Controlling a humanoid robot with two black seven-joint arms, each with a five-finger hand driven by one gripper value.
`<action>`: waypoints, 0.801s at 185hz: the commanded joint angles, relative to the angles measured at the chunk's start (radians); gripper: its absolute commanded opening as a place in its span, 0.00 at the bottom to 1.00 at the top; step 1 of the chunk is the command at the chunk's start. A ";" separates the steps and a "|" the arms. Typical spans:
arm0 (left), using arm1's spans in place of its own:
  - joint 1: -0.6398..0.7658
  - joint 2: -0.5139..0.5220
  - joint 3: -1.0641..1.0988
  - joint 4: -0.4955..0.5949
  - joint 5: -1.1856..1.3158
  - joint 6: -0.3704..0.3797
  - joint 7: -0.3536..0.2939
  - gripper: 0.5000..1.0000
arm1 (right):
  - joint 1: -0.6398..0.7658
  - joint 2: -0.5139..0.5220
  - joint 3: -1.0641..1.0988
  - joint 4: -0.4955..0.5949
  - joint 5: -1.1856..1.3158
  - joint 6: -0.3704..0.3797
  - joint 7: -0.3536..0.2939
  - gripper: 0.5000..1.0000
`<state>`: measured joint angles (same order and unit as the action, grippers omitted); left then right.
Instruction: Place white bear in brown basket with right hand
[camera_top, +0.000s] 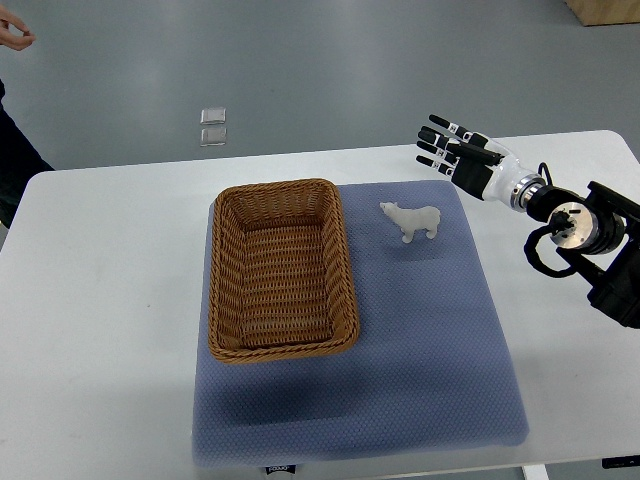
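A small white bear (412, 220) stands upright on the blue mat (420, 340), just right of the brown wicker basket (283, 345). The basket holds nothing. My right hand (455, 150) comes in from the right edge and hovers above the table's far right side, up and to the right of the bear, apart from it. Its fingers are spread and hold nothing. The left arm does not show.
The mat lies on a white table (110, 300). At the upper left edge a person's hand (14, 38) and dark sleeve (15, 160) show, off the table. A small pale object (212, 127) lies on the grey floor beyond the table.
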<state>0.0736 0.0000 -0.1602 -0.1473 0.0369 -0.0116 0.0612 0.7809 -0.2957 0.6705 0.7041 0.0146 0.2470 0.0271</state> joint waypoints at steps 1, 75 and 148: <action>0.000 0.000 0.001 0.000 0.000 0.002 -0.001 1.00 | 0.001 -0.002 -0.003 0.000 -0.001 0.000 -0.003 0.86; -0.011 0.000 0.002 -0.003 0.000 0.002 0.002 1.00 | 0.008 -0.002 -0.002 0.000 -0.073 -0.012 -0.003 0.86; -0.012 0.000 0.002 -0.003 0.000 0.002 0.002 1.00 | 0.006 0.001 -0.005 0.011 -0.275 -0.005 0.022 0.86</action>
<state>0.0604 0.0000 -0.1584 -0.1502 0.0366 -0.0093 0.0629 0.7876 -0.2950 0.6653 0.7110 -0.1867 0.2417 0.0317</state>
